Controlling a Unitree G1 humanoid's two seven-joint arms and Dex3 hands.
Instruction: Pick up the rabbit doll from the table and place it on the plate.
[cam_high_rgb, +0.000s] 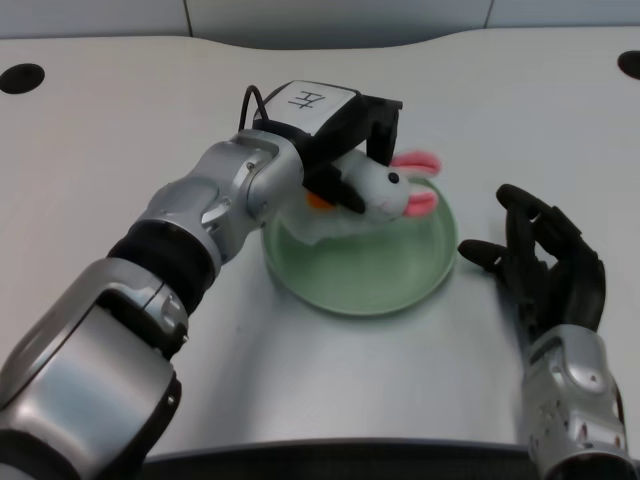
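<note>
The white rabbit doll (385, 190) with pink ears and an orange patch hangs over the pale green plate (375, 280) in the middle of the table. My left hand (345, 135) grips the doll from above and behind, its black fingers wrapped around the body. The doll's head and ears point right, over the plate's far rim. Whether its underside touches the plate I cannot tell. Part of the doll's body is hidden behind my fingers.
My right hand (545, 260) rests on the white table (120, 130) just right of the plate, fingers spread. Two dark round holes sit at the far table corners (20, 77). The table's front edge runs along the bottom.
</note>
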